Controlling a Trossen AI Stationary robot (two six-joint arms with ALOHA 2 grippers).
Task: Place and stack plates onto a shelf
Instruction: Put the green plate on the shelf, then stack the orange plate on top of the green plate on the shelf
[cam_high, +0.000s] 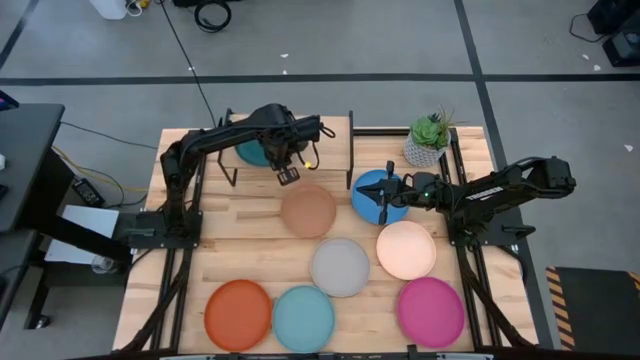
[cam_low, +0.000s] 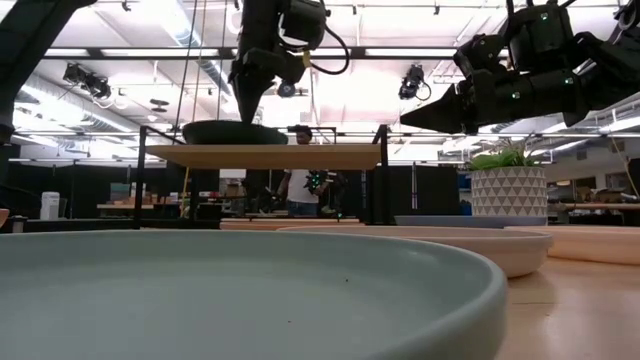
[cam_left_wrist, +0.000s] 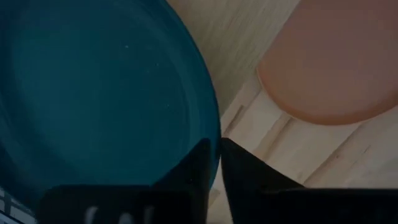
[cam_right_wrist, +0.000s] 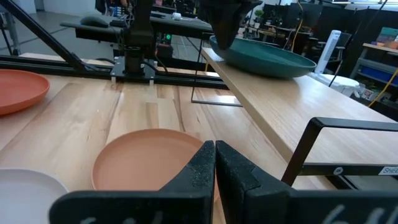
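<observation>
We see the slatted wooden table (cam_high: 250, 235) bearing the shelf (cam_low: 270, 156) along its far edge, with the dark teal plate (cam_right_wrist: 264, 57) lying flat on the shelf's left part. On the table in front lie the tan plate (cam_high: 308, 211), blue plate (cam_high: 372, 190), cream plate (cam_high: 406, 250), grey plate (cam_high: 340, 267), orange plate (cam_high: 238, 314), light blue plate (cam_high: 303, 318) and magenta plate (cam_high: 431, 311), all apart from each other. Our left gripper (cam_left_wrist: 214, 158) sits at the teal plate's rim, its fingers parted by only a narrow slit; we cannot tell whether they pinch the rim. Our right gripper (cam_right_wrist: 214, 165) hangs over the blue plate, fingers pressed together on nothing.
</observation>
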